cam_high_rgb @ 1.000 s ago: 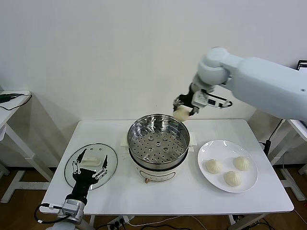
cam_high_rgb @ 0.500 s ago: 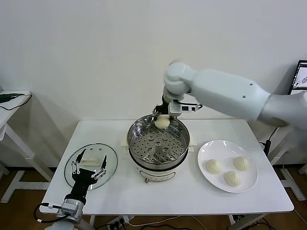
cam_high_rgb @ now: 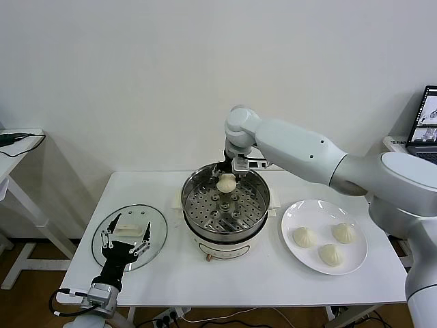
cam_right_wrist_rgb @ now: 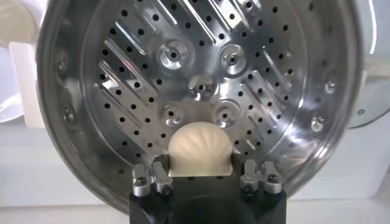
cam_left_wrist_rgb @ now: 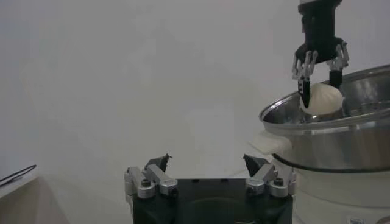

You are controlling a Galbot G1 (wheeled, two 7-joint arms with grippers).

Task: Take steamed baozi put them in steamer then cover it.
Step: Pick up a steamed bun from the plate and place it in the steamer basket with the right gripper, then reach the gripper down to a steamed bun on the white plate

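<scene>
The steel steamer stands mid-table, its perforated tray bare. My right gripper hangs over the steamer's far side, shut on one cream-white baozi, which also shows between the fingers in the right wrist view and from the left wrist. Three more baozi lie on the white plate at the right. My left gripper rests open over the glass lid at the left, nothing between its fingertips.
The lid's white handle lies under the left gripper. A laptop stands on a side table at far right. A cable lies on a small table at far left.
The right arm has swung left and down, carrying the baozi from behind the steamer's right rim to just above its tray. The left arm has not moved.
</scene>
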